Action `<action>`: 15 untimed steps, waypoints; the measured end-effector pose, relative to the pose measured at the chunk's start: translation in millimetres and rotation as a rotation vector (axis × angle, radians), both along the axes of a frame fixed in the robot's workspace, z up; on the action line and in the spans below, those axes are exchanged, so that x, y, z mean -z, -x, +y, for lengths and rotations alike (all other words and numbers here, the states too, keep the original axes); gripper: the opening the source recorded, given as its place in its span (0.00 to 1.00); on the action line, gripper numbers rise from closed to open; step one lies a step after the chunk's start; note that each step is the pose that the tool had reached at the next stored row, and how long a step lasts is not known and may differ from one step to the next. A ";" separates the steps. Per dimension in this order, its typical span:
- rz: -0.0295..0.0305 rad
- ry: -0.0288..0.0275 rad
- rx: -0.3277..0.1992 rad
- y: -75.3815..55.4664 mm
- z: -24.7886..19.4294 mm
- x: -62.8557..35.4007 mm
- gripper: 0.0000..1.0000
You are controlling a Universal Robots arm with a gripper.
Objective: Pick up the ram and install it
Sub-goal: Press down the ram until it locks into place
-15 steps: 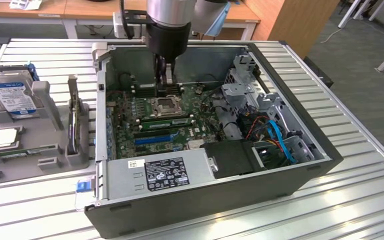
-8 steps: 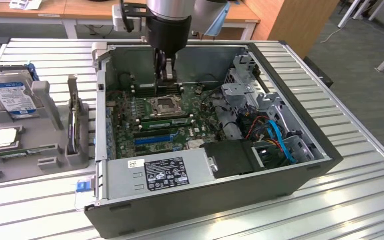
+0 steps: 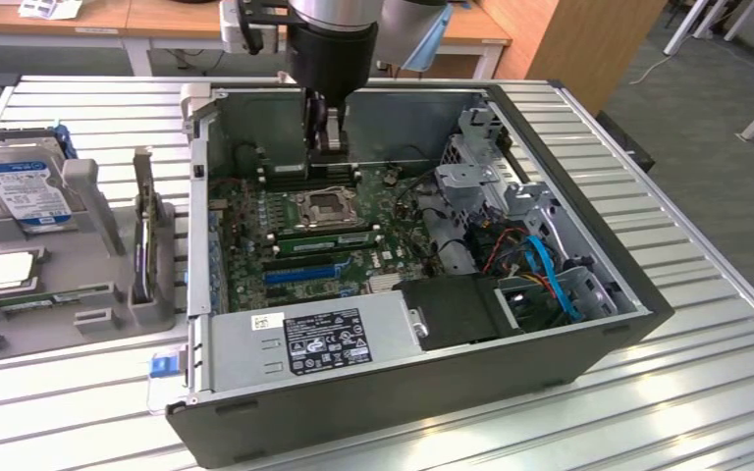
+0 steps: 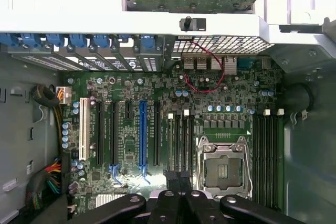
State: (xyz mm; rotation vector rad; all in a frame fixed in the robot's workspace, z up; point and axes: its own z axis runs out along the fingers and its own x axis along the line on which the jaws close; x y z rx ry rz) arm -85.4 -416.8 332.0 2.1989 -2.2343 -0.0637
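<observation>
Arm stood vertical over the open case (image 3: 613, 324). Gripper (image 3: 326, 145) was pinched together above the motherboard (image 3: 325, 235), holding nothing visible.

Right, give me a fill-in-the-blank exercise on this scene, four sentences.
1. The pincer hangs over the ___ inside the computer case.
2. The pincer's jaws are ___.
3. The hard drive stands in the grey holder on the exterior view's ___ of the case.
4. The processor socket holds ___ chip.
Missing words: motherboard; shut; left; no.
</observation>
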 end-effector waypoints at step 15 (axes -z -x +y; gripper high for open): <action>0.0040 0.0002 0.000 -16.8 0.0 -0.1 0.10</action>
